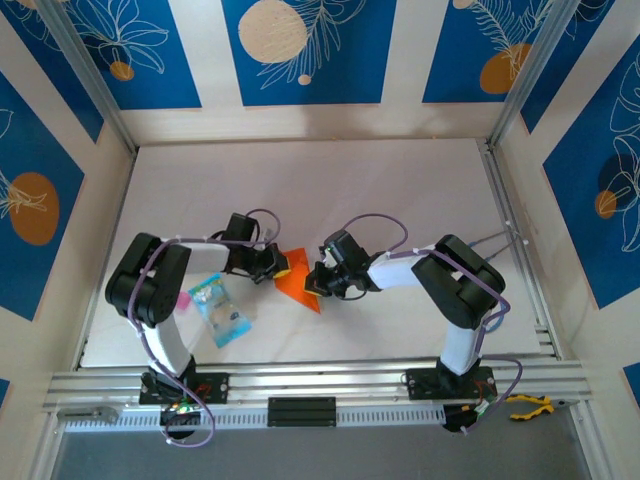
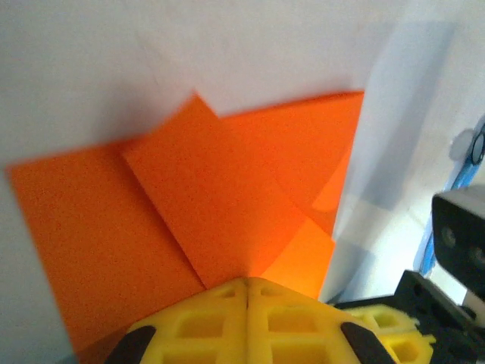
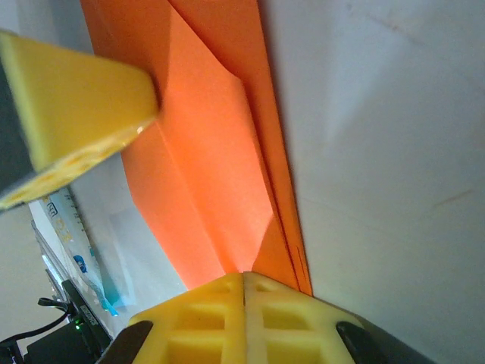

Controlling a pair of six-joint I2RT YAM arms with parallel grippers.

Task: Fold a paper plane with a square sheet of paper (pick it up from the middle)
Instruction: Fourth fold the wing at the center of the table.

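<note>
Flanking folded paper [image 2: 189,205] edges, L tool [image 2: 246,286] & R tool [image 3: 244,277] closed.

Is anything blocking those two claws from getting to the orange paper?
Nothing visible does. Both the left gripper and right gripper are shut right on the orange paper; the plastic packet lies off to the side.

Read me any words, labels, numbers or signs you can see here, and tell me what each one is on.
No text here can be read.
Print on the blue and clear plastic packet: too small and blurred to read.
The orange paper: plain, no marks.
</note>
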